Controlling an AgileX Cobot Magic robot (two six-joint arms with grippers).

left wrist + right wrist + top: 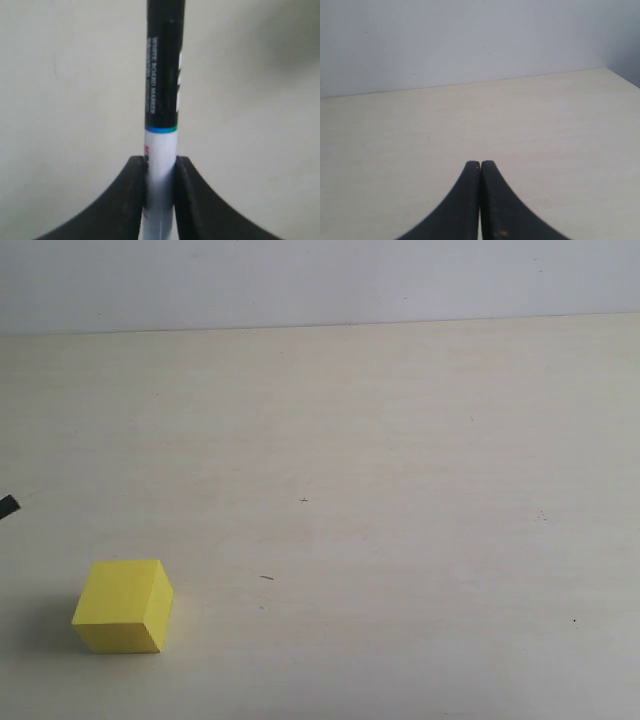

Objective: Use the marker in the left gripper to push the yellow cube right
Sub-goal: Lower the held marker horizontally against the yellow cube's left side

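Push not begun: left claw (160,170) clamps marker (164,75), prob. well apart from yellow cube (123,606); right claw (480,167) together.

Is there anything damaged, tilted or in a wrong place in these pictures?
Nothing stands out. The yellow cube sits flat and looks intact on the table, the marker is held straight in the left gripper, and the right gripper is shut and empty.

The marker (162,75) is clamped between the left gripper's (160,167) jaws, its white barrel pinched at the fingertips and its long black cap jutting straight out beyond them. The bright yellow cube (122,605) sits flat and unheld; where it lies relative to the jaws cannot be told.
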